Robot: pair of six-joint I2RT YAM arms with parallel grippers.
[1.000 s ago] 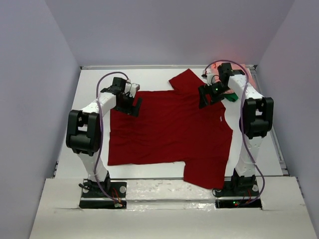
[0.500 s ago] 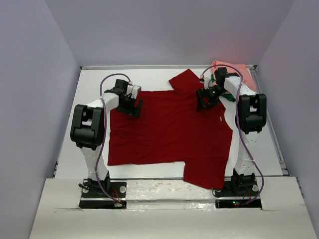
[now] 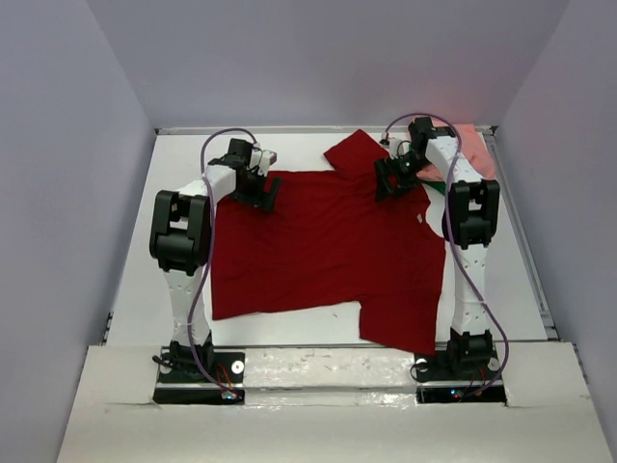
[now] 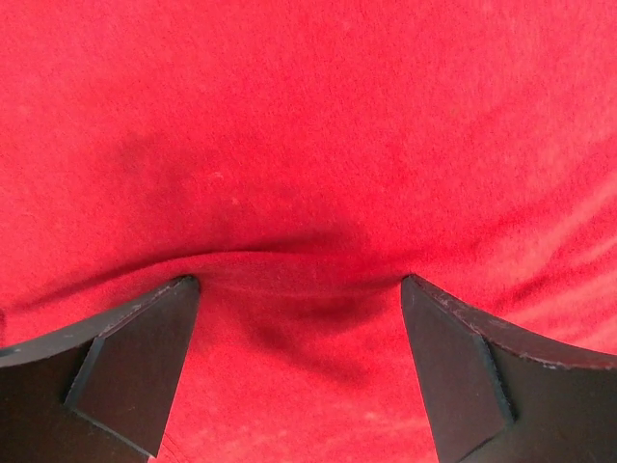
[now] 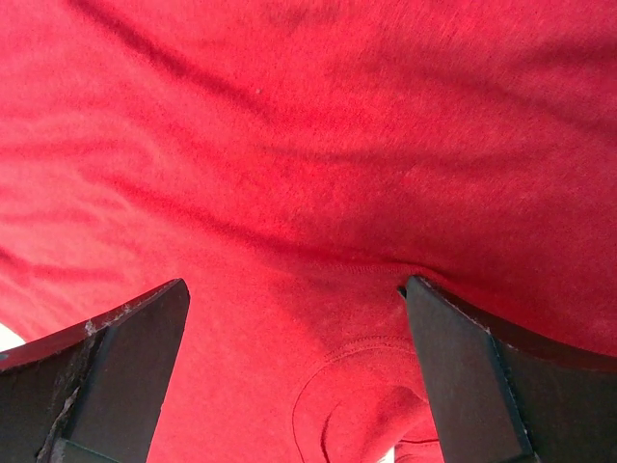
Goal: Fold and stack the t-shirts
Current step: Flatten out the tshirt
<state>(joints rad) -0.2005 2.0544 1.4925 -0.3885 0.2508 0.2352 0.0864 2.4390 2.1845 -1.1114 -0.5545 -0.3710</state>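
Inspection of the desk [image 3: 174, 164]: the dark red t-shirt [image 3: 328, 246] lay spread flat across the middle of the surface, turned sideways with its collar towards the right. One sleeve pointed to the far edge; the other reached close to the near edge, in front of the right arm's base. The salmon pink t-shirt [image 3: 477, 145] sat bunched in the far right corner, partly hidden behind the right arm and against the desk's rim.

The left end effector [image 3: 258, 190] stood over the far left corner of the red shirt, its jaws spread wide and holding nothing. The left wrist view showed its fingertips [image 4: 183, 289] down at the cloth, with a shallow crease running between them. The right end effector [image 3: 388, 180] stood over the far right part of the shirt, beside the far sleeve, likewise fully parted with nothing gripped. The right wrist view showed a curved stitched seam just below its fingers [image 5: 145, 328].

Bare desk was observed along the left side, in the far left corner and in a narrow strip on the right. Plain walls enclosed the left, far and right sides.
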